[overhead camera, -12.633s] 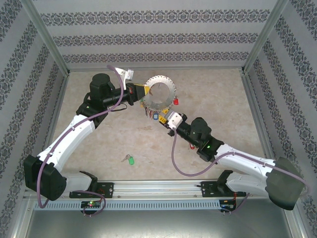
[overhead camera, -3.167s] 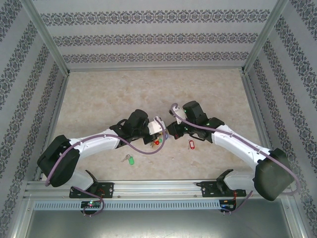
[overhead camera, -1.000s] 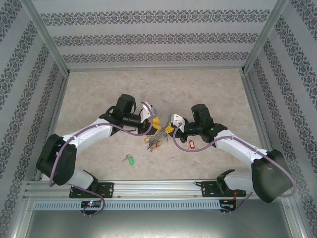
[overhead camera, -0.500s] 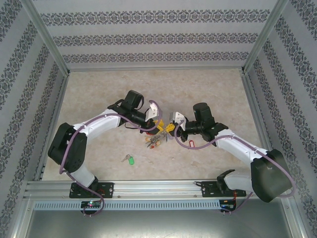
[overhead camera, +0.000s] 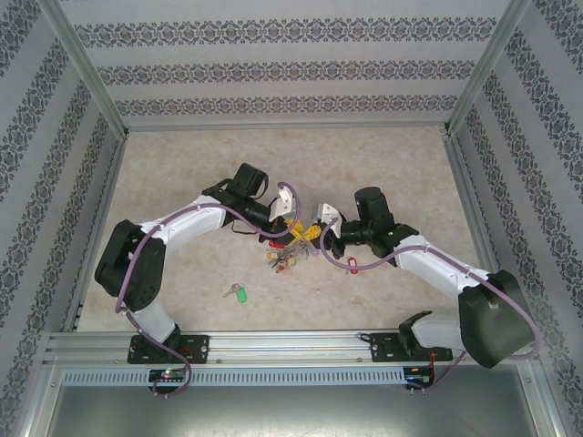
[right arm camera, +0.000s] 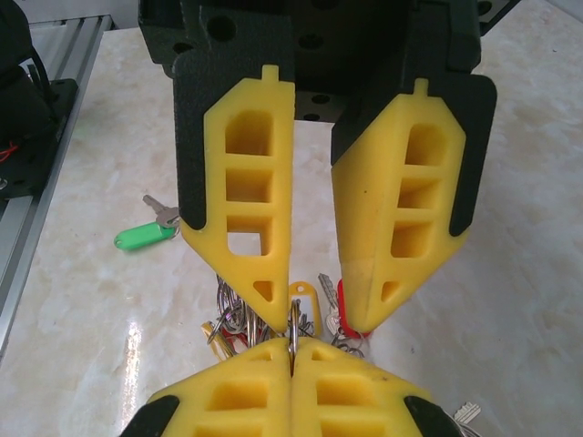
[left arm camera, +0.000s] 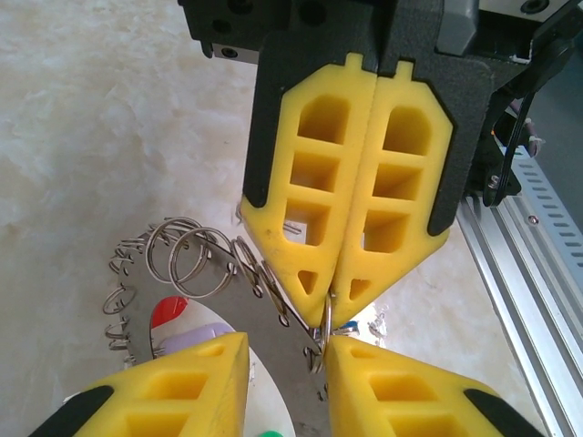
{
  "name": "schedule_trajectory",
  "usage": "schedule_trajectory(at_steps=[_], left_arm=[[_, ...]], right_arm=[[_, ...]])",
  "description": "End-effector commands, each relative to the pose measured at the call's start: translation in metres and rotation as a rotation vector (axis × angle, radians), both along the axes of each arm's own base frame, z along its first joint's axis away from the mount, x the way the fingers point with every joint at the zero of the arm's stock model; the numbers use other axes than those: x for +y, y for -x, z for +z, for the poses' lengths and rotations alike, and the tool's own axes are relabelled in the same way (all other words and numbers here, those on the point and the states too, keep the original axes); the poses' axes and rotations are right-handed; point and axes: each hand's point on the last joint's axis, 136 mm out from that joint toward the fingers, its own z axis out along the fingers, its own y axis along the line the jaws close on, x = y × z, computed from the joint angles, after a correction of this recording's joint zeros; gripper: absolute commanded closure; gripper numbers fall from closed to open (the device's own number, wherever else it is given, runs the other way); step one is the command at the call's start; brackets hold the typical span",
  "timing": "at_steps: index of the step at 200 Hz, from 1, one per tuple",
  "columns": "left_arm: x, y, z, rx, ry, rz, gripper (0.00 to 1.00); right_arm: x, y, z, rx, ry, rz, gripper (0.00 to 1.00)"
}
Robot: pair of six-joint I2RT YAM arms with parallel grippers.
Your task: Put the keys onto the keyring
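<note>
The keyring [overhead camera: 286, 251] hangs between both grippers, its grey band [left arm camera: 284, 378] fringed with small wire rings and tagged keys. My right gripper [right arm camera: 291, 344] [overhead camera: 318, 240] is shut on one thin wire ring of the keyring. My left gripper [left arm camera: 287, 344] [overhead camera: 293, 228] faces it tip to tip, jaws apart, with the grey band between its fingers [left arm camera: 401, 382]. A loose key with a green tag [overhead camera: 237, 292] [right arm camera: 146, 236] lies nearer the front. A key with a red tag [overhead camera: 351, 264] lies under the right arm.
Marble-patterned tabletop [overhead camera: 401, 173] boxed in by patterned walls and aluminium posts. An aluminium rail [overhead camera: 291, 346] runs along the front edge. Purple cables [overhead camera: 342, 262] loop from both wrists near the keyring. Open floor lies at the back and the far sides.
The left arm has swung its gripper right, up against the right gripper's tip, and its jaws have widened. The right gripper has closed on the wire ring and has moved down.
</note>
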Motion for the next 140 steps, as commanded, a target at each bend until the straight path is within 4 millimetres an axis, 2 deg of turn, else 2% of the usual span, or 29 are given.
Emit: schedule_trajectory(at_steps=[1,25,47,57,72,106,128,140], left_arm=[[-0.005,0.005,0.003,0.000,0.006,-0.040,0.74],[-0.007,0.005,0.001,-0.001,-0.002,-0.044,0.75],[-0.008,0.005,-0.001,0.003,-0.011,-0.048,0.82],[-0.008,0.005,-0.002,0.008,-0.012,-0.048,0.87],[-0.008,0.005,0.000,0.009,-0.008,-0.054,1.00],[-0.011,0.001,0.004,0.025,0.008,-0.026,1.00],[-0.012,-0.008,0.009,0.009,0.028,0.033,1.00],[-0.012,-0.013,0.014,0.001,0.053,0.064,1.00]], right_arm=[[0.009,-0.005,0.035,-0.072,-0.085,0.050,1.00],[0.009,-0.006,0.037,-0.066,-0.088,0.050,1.00],[0.010,-0.007,0.040,-0.064,-0.091,0.051,1.00],[0.010,-0.007,0.041,-0.066,-0.092,0.051,1.00],[0.010,-0.007,0.040,-0.061,-0.085,0.045,1.00],[0.005,-0.008,0.033,-0.058,-0.056,0.020,0.96],[0.002,-0.005,0.029,-0.056,-0.042,0.005,0.93],[-0.001,-0.004,0.025,-0.061,-0.033,-0.009,0.87]])
